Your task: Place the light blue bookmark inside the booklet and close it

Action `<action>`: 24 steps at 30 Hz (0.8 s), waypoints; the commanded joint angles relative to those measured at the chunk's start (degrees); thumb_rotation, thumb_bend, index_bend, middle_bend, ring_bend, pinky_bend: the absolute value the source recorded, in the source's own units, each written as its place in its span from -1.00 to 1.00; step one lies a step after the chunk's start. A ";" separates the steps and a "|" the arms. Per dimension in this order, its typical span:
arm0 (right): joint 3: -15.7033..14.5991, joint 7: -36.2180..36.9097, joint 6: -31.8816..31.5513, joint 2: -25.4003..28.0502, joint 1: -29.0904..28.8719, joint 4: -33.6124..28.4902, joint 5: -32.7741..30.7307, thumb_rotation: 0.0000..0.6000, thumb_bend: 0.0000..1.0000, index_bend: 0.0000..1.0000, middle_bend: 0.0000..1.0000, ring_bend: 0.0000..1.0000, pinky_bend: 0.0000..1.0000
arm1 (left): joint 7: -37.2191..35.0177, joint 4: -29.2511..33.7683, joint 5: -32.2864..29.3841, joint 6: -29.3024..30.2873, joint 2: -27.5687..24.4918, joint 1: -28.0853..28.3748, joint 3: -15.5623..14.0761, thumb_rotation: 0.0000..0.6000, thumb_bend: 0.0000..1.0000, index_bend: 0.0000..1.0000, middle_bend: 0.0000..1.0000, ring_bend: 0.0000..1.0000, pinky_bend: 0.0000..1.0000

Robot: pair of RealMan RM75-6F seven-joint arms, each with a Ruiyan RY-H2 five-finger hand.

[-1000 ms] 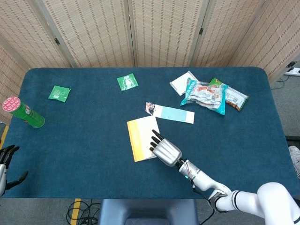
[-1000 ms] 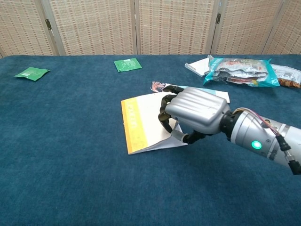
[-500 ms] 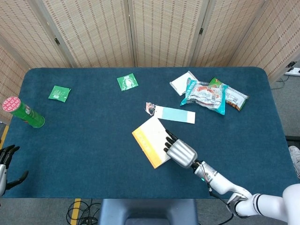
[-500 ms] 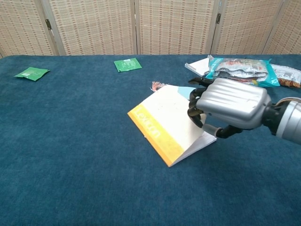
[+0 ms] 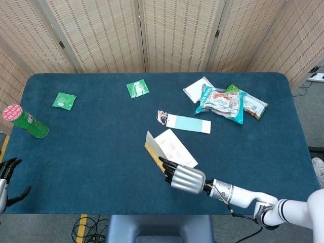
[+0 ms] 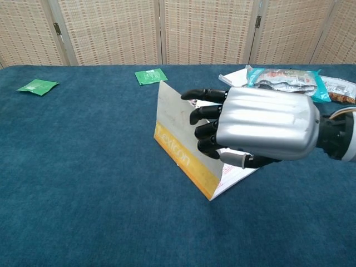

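**Booklet cover standing raised under right hand; bookmark lying apart on table**

Booklet [image 5: 167, 149] is sitting near the middle of the table [image 5: 91, 152], partly opened: its front cover, white with an orange band along the lower edge, is standing tilted up, while the inner pages are lying flat behind it. The fingers [image 6: 203, 114] of the right hand [image 6: 261, 125] are extending nearly straight and close together, their tips lying over the raised cover's outer side; the thumb is tucking under the palm above the pages. Whether any finger is actually pinching the cover cannot be told. The right forearm is reaching in from the near right corner.

Light blue bookmark [image 5: 187, 123], with a small tassel at its left end, is lying flat just beyond the booklet, not touching it and not inside it.

The left hand [image 5: 6, 177] is showing only at the near left edge in the head view, fingers apart and holding nothing.

Elsewhere on the table, two green packets [image 5: 137, 88] are lying toward the far side, a green can [image 5: 25, 121] with a pink lid is resting at the left edge, and a pile of snack bags [image 5: 225, 103] is occupying the far right.
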State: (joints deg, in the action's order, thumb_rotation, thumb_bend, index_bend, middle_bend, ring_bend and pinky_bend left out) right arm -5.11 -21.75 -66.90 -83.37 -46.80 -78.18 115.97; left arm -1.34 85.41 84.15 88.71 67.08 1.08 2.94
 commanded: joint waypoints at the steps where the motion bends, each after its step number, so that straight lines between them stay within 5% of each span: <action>1: -0.42 1.83 0.20 -1.82 -1.42 1.43 1.40 1.00 -0.14 0.58 -0.07 -0.49 -0.83 | 0.04 0.05 -0.03 0.06 -0.07 -0.10 -0.03 1.00 -0.46 -0.62 -0.67 -0.70 -0.60; 13: -0.76 6.30 3.23 -10.13 -6.36 6.58 4.21 1.00 -0.25 0.56 -0.23 -0.56 -0.83 | 0.19 0.26 -0.50 0.25 -0.69 -0.62 -0.03 1.00 -0.46 -0.62 -0.67 -0.70 -0.60; 16: -0.34 6.63 3.46 -11.55 -6.72 7.11 3.63 1.00 -0.34 0.24 -0.34 -0.65 -0.83 | 0.10 0.19 -0.61 0.25 -0.76 -0.72 -0.03 1.00 -0.46 -0.62 -0.67 -0.70 -0.60; 22: 1.50 5.33 6.56 -13.10 -6.21 5.71 -1.02 1.00 -0.65 -0.84 -0.76 -0.96 -0.90 | -0.03 0.08 -0.65 0.11 -0.96 -0.68 0.08 1.00 -0.46 -0.62 -0.67 -0.70 -0.60; 24: 2.09 4.84 7.58 -13.24 -6.04 4.76 -2.53 1.00 -0.76 -1.00 -0.89 -1.00 -0.93 | -0.11 0.06 -0.58 0.18 -0.97 -0.66 0.13 1.00 -0.46 -0.62 -0.67 -0.70 -0.60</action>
State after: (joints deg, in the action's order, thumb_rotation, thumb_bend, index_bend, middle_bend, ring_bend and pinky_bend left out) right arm -3.77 -16.24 -60.51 -96.26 -53.09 -72.46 114.81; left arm -1.43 85.47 83.56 88.88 66.12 0.41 3.07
